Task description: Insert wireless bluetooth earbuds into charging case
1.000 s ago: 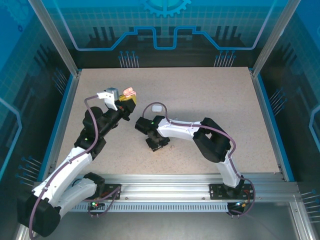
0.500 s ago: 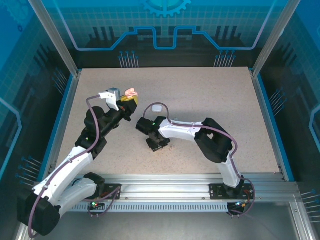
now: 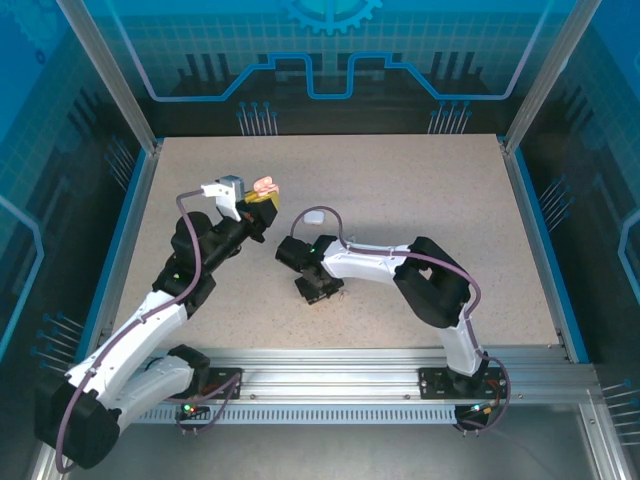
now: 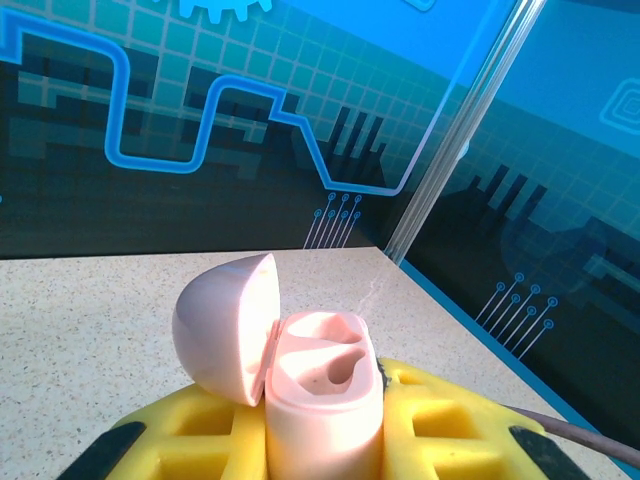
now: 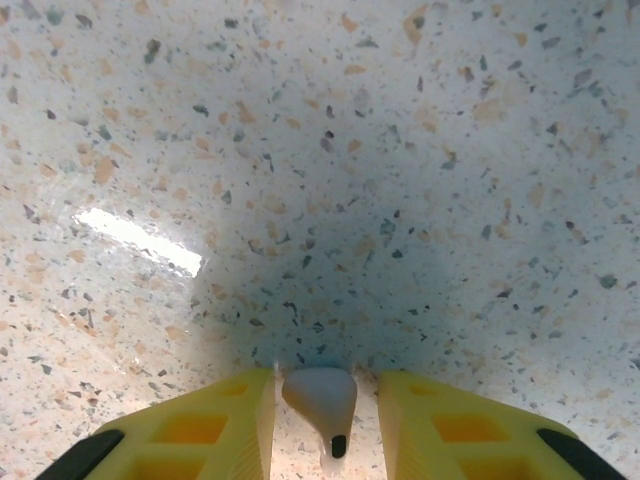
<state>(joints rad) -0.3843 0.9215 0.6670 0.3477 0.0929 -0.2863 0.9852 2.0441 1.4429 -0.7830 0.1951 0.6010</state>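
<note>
Speckled beige tabletop [image 3: 420,190]; blue circuit-print wall panels [image 3: 330,50]; aluminium corner posts [image 3: 108,75]; glare patch [image 5: 140,240] on tabletop.

The top external camera looks down from above and behind the arm bases over the table [image 3: 420,200]. The left wrist camera faces almost level toward the back wall [image 4: 150,120], close behind the pink charging case [image 4: 322,390], which the top view shares. The right wrist camera points straight down, very near the tabletop and an earbud [image 5: 320,397].
</note>
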